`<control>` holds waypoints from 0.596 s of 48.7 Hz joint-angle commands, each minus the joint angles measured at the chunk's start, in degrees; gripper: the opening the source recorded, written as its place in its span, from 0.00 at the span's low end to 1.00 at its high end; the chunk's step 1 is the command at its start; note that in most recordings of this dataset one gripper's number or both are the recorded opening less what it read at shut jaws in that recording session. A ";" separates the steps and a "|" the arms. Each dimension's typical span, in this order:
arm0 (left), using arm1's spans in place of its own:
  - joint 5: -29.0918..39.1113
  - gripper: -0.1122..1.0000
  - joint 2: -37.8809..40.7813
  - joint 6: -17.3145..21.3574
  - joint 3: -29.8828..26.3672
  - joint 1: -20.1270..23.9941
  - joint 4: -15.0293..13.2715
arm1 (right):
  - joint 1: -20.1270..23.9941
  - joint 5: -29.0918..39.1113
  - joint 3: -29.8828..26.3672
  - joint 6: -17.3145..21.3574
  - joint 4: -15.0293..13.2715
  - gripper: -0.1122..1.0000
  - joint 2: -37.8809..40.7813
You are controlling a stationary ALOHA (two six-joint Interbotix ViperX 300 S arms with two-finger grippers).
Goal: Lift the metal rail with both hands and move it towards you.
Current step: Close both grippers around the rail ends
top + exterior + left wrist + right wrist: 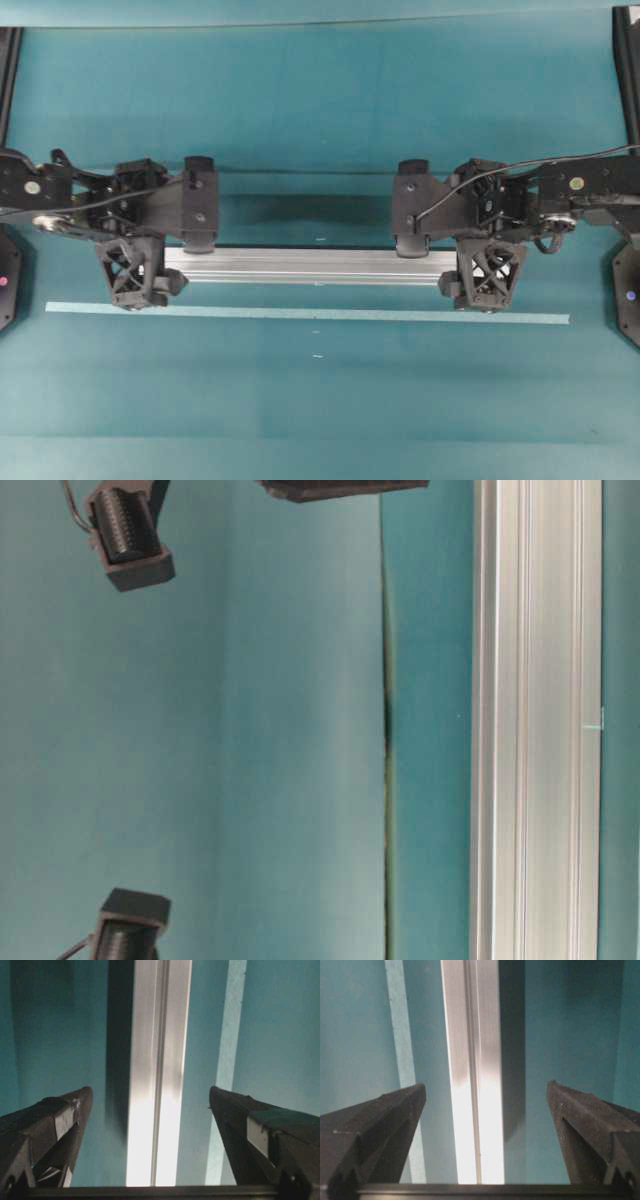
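Note:
The metal rail is a long silver grooved bar lying across the middle of the teal table, and it also shows close up at table level. My left gripper stands over its left end and my right gripper over its right end, hiding both ends from above. Seen from the left wrist, the left gripper is open, with the rail running between its jaws and teal gaps on both sides. The right gripper is open in the same way around the rail.
A thin pale-blue tape strip lies parallel to the rail on its near side, and shows in both wrist views. Black frame posts stand at the table's side edges. Bare teal table stretches behind and in front.

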 commanded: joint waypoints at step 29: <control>-8.61 0.99 5.71 -0.18 2.46 -0.44 0.18 | 0.53 -8.09 2.11 -0.18 0.53 1.00 7.03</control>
